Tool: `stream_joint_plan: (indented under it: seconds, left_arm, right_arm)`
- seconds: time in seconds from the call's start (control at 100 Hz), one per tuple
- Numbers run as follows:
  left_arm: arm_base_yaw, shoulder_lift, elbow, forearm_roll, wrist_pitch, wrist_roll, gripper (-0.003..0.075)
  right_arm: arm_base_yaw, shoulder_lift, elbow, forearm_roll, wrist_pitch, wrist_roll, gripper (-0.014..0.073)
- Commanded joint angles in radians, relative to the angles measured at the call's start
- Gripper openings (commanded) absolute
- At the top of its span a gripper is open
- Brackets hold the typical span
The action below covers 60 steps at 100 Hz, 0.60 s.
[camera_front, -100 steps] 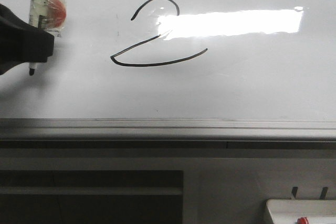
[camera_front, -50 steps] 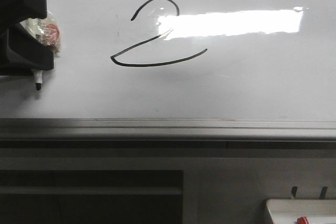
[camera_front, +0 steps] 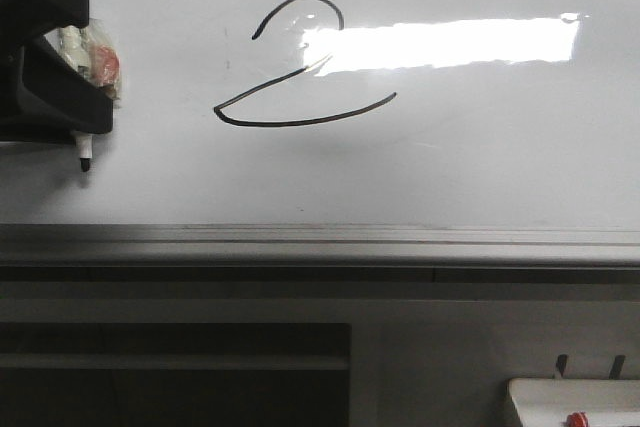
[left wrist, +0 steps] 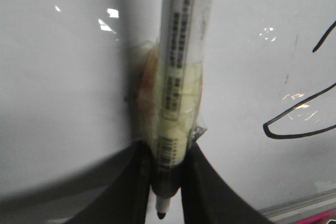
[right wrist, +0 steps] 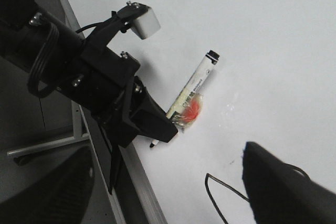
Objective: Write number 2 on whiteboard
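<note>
The number 2 (camera_front: 300, 67) stands complete on the whiteboard (camera_front: 480, 157), up toward 12 o'clock. The left gripper (camera_front: 80, 137), at 9 o'clock of it, has its jaws clamped on the marker (left wrist: 181, 77), tip apparently off the board, presumably because writing is done. Whether the right gripper's (right wrist: 283, 187) jaws are parted cannot be told.

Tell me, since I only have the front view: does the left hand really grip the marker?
Observer: Yes. In the left wrist view the left hand has both fingers pressed on the marker, just above its tip.
Operator: Anything on the barrel?
Observer: A printed label runs along it, with clear wrap over a yellowish and red wad.
Operator: Where is the right hand?
Observer: One dark part of the right hand shows over the whiteboard, near the 2. I can't tell whether it is open.
</note>
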<state>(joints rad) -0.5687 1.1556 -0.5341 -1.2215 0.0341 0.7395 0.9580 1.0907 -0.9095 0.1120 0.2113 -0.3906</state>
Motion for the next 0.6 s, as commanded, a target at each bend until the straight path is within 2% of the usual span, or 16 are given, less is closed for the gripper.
stream_joint_plan:
  seconds: [0.0,0.19,0.24,0.53,0.59]
  left_arm:
    - [0.006,0.006,-0.021,0.016,-0.002,-0.009,0.002]
    - [0.006,0.0,-0.021,0.019,0.002,-0.009,0.024]
    - [0.006,0.0,-0.021,0.019,0.002,-0.009,0.027]
    - [0.006,-0.034,-0.021,0.052,-0.006,-0.009,0.0274]
    - [0.006,-0.059,-0.021,0.099,0.001,-0.009,0.0273]
  right_arm:
    - [-0.005,-0.024,-0.035,0.005,-0.062,-0.01,0.0514]
    - [-0.005,-0.024,-0.035,0.006,-0.052,-0.01,0.0514]
    - [-0.005,-0.024,-0.035,0.006,-0.047,-0.01,0.0514]
    - [-0.005,-0.027,-0.035,0.015,-0.03,-0.01,0.0511]
    - [-0.005,-0.029,-0.035,0.022,-0.014,-0.007,0.0453]
